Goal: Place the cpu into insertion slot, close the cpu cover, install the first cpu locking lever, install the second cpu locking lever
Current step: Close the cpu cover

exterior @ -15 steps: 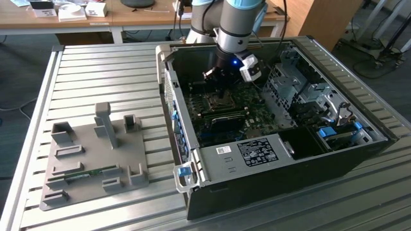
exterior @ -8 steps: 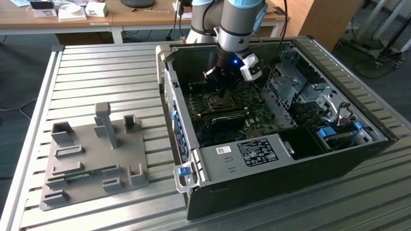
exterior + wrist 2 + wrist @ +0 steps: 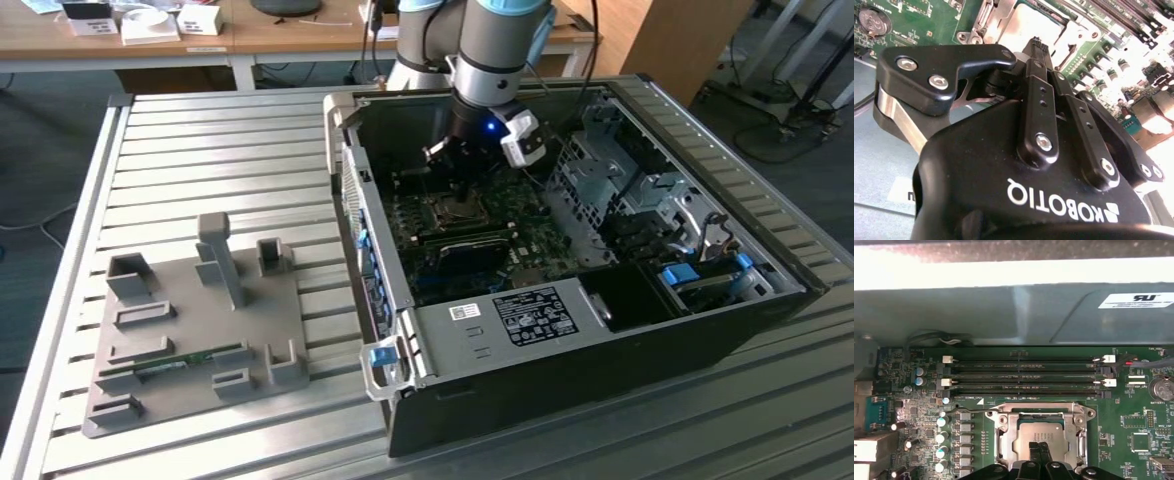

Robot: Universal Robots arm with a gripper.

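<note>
In the first wrist view the cpu (image 3: 1040, 432) lies silver side up in the insertion slot, whose metal rim (image 3: 1087, 413) shows around it. The cpu cover (image 3: 1005, 440) lies flat over it, and the chip shows through its window. A thin lever rod (image 3: 1029, 402) runs along the socket's edge beside the memory slots. My gripper (image 3: 1039, 445) is shut, fingertips together right over the chip's middle. Whether they touch it I cannot tell. The second wrist view has the gripper (image 3: 1036, 44) over the cpu (image 3: 1031, 25). In the exterior view the gripper (image 3: 461, 185) hangs inside the computer case (image 3: 561, 330) above the socket (image 3: 458, 210).
Long black memory slots (image 3: 1024, 375) run beside the socket, with the case wall (image 3: 979, 315) behind them. Capacitors (image 3: 943, 420) and a coin battery (image 3: 1160, 388) sit on the green motherboard (image 3: 1134, 425). A grey fixture (image 3: 200, 320) holding small parts stands on the slatted table at the exterior view's left.
</note>
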